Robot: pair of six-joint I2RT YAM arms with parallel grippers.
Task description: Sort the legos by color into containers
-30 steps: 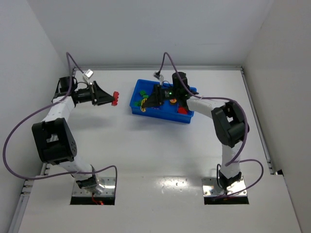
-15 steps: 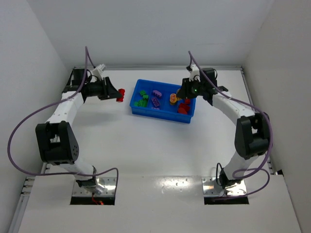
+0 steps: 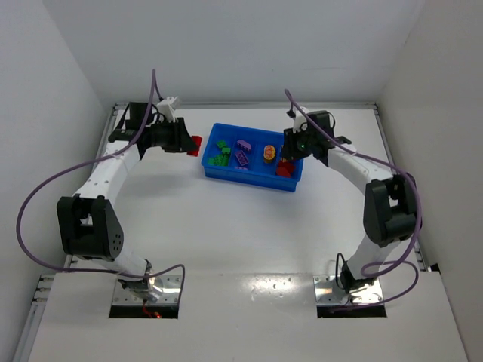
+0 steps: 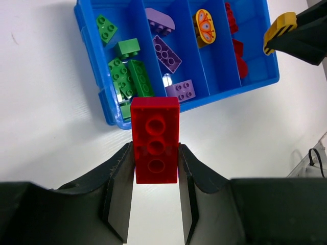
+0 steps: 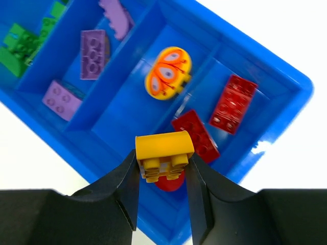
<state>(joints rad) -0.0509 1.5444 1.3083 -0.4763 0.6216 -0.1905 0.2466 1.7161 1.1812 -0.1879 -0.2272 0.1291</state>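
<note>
As our left gripper (image 4: 155,151) clamps one red rectangular plastic brick (image 4: 155,127), long axis up-frame toward the blue plastic tray (image 4: 90,57), our right gripper (image 5: 163,159) pinches one yellow plastic brick (image 5: 164,145).

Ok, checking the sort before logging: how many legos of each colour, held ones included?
Red legos: 4, one in left gripper
Purple legos: 3
Yellow/orange legos: 2, one in right gripper
Green legos: about 5, overlapping
Total: about 14

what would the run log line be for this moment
left tool: shut on red brick, left of blue tray | right tool: shut on yellow brick, over tray's right end
</note>
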